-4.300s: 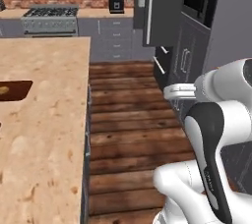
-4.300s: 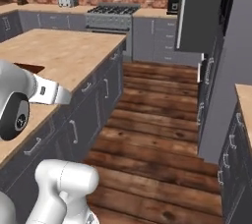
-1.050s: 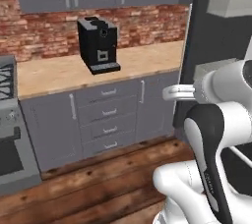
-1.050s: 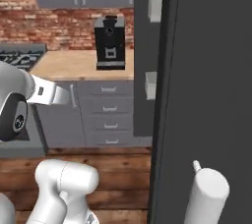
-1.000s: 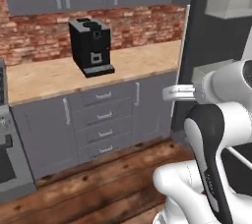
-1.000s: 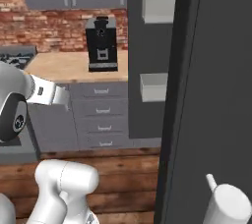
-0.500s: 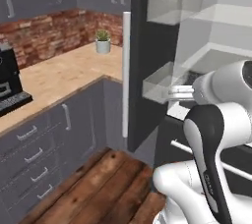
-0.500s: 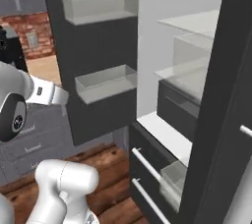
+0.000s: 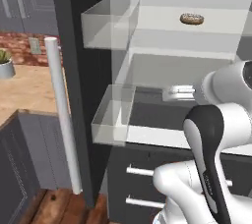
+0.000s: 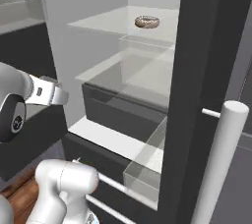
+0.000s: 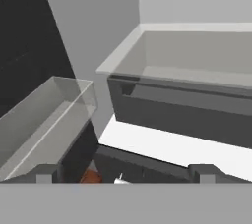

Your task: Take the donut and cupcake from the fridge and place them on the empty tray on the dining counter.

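I'm parked in a home kitchen: the fridge (image 9: 147, 66) stands open before me with pale shelves and clear door bins, a donut (image 9: 192, 19) on its top shelf, a potted plant (image 9: 5, 63) on a wooden counter (image 9: 24, 88) against red brick, grey cabinets and plank flooring below

Fridge (image 9: 98, 95): stood open, doors swung wide, ahead of the gripper (image 11: 123, 171).
Upper shelf (image 10: 103, 21): pale and flat, well above the tool; the donut (image 9: 192, 19) lay on it, alone (toward the back).
Middle shelf (image 9: 162, 68): ahead of the tool and lower than it, bare surface showing.
Dark drawer (image 11: 187, 112): directly ahead of the tool, beneath that shelf.
White ledge (image 11: 172, 147): just beyond the fingertips, below the drawer.
Door bins (image 9: 110, 24): clear, off to the tool's left.
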